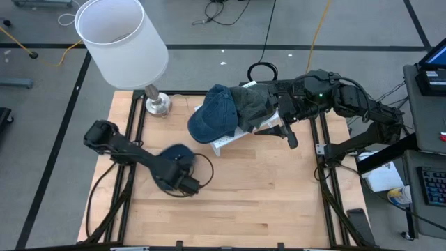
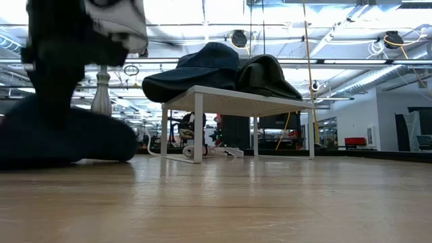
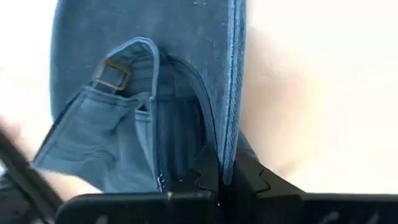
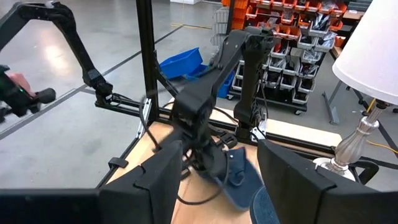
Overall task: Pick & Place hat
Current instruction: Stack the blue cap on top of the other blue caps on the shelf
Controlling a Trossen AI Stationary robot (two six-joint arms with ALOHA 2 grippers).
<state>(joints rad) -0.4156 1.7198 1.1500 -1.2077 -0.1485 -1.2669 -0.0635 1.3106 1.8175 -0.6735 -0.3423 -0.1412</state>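
— So, left gripper (image 3: 225, 177)?
— Clenched on the brim edge of a blue hat (image 3: 155, 93), being lifted off the table (image 1: 265, 202), in front of the white rack (image 1: 233, 138) and well apart from it.
— And on the rack?
— Another blue cap (image 1: 214, 115) beside a dark green cap (image 1: 252, 103) — right gripper (image 4: 214, 180) above the green one, fingers spread, gripping nothing.

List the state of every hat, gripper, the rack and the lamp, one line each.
left gripper: shut on blue hat being lifted
blue hat being lifted: hanging from left gripper, edge pinched
right gripper: open, beside the rack
blue cap: resting on rack
dark hat: resting on rack
white rack: upright on table
lamp: upright
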